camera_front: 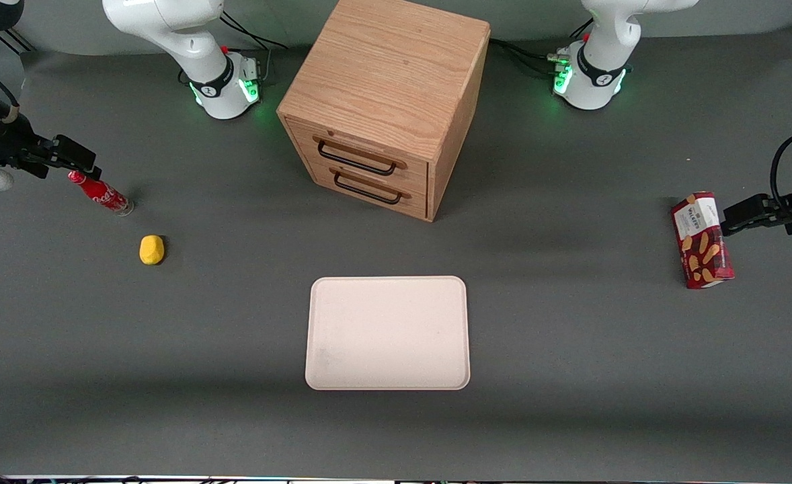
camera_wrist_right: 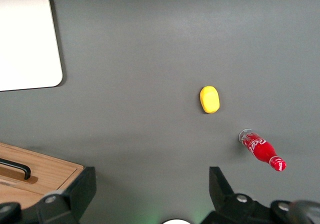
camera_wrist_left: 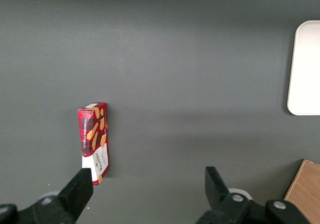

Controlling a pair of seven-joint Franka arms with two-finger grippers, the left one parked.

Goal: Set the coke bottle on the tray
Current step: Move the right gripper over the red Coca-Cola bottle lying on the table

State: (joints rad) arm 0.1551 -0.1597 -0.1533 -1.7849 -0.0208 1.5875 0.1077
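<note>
Your matte grey tabletop [camera_front: 571, 376] carries a two-drawer oak-grain cabinet [camera_front: 386, 101], top centre of the front view. Nearer the camera, the smooth pinkish tray [camera_front: 387, 333], rounded corners and low rim, holds nothing. At the front view's left edge, your claw [camera_front: 76, 161] hovers wide open, gripping nothing, beside the upright red coke bottle [camera_front: 100, 193]; a yellow lump [camera_front: 151, 249] sits nearby

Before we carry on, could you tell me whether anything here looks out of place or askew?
Nothing stands out: the coke bottle stands on the table beside the open gripper, and the tray lies flat and bare.
</note>
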